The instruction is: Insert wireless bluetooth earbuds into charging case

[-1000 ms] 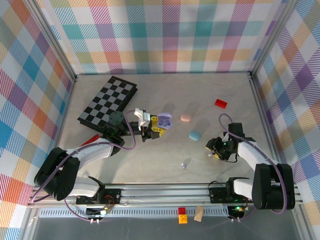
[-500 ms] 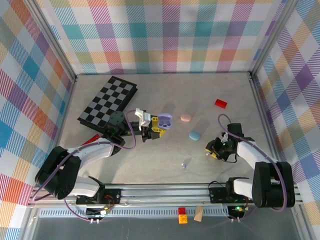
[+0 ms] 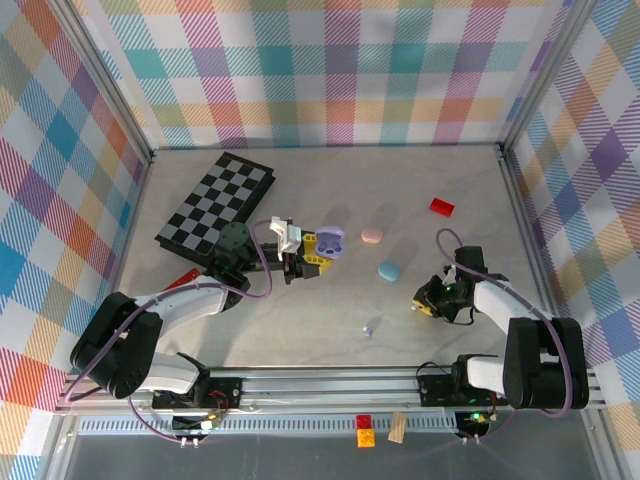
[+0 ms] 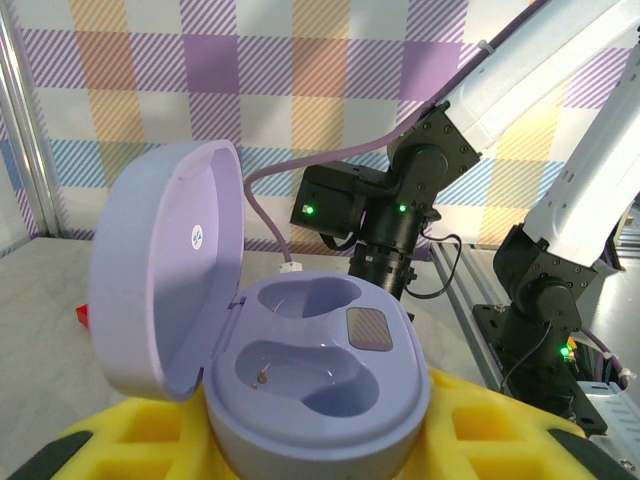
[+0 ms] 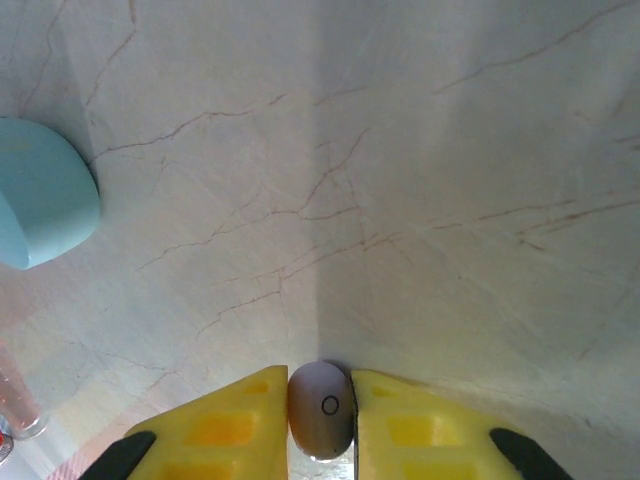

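The right claw [image 5: 320, 440] is closed on a pale earbud [image 5: 320, 408] low by the bench [image 5: 420, 150]; an open lavender case [image 4: 310, 385] is held pinched by the left claw [image 3: 313, 251]

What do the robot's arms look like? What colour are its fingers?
The left arm and right arm are white tubes with chunky black joints. A thin purple cable loops along each one. The fingers are bright yellow with black patches.
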{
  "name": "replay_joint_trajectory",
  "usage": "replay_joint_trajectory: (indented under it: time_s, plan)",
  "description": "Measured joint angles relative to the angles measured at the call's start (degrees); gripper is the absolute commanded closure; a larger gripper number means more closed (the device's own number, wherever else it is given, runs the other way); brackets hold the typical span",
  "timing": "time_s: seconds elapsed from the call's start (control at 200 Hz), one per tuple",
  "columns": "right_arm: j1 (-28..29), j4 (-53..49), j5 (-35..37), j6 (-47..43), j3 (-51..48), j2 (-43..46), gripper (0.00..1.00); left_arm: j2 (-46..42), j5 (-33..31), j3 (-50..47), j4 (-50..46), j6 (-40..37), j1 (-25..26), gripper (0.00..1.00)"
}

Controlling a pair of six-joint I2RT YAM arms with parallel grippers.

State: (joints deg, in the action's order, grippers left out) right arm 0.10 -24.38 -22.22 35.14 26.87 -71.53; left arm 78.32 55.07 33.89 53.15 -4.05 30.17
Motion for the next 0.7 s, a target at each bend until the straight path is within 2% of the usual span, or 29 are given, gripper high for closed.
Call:
replay_joint_trajectory:
  time_s: [0.48,0.7]
  plan:
    - [0.8,-1.3,1.1,-0.7,0.8,4.7,0.82,0.8,-0.3,0.0,0.3,-0.3,0.0,0.65]
    - [7.5,-1.4,2.8,-4.0,5.0,12.9,0.82,0.8,-0.7,0.0,-0.7,-1.8,0.0,0.65]
